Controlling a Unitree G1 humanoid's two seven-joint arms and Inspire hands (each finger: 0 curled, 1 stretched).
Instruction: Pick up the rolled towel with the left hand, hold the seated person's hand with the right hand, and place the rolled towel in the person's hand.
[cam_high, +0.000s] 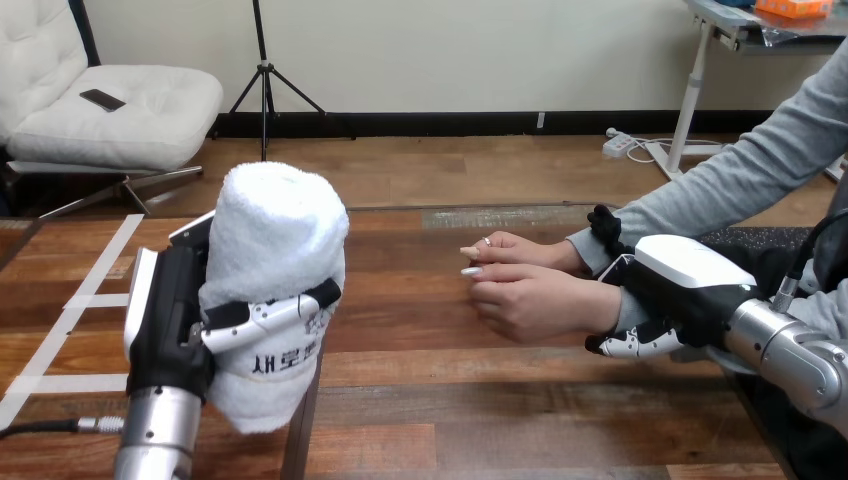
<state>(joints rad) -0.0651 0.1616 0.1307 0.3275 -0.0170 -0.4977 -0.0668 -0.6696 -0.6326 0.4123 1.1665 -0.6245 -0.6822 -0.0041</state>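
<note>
The left hand (170, 320) is clamped on the rolled towel (275, 240): its fingers and thumb wrap across the lower half of the roll. The towel stands nearly upright in that grasp, at the view's left, and looks to be lifted off the wooden table (480, 400). So the pick-up seems done.

The right hand (690, 275) comes in from the view's right and sits at the person's wrist (598, 300). Dark fingertips show above the grey sleeve (700, 190) and jointed fingers curl beneath, so it appears closed round the wrist, and the holding step looks done too. The person's hand (530, 300) reaches out past it toward the view's left, just above the tabletop. Its fingers are partly curled and point at the towel, and I cannot tell how far the palm is turned up.

What is left is the hand-over. The towel and the person's hand are well apart, with bare table between them, so the left arm has to carry the roll across to the right and set it in the palm before letting go.

That stretch of table is free of objects. White tape strips (90, 265) lie flat at the far left, out of the path. The table's far edge runs behind both hands, well clear of them. The tight spot is likely at the person's curled fingers, which may need to open to take the wide roll.
</note>
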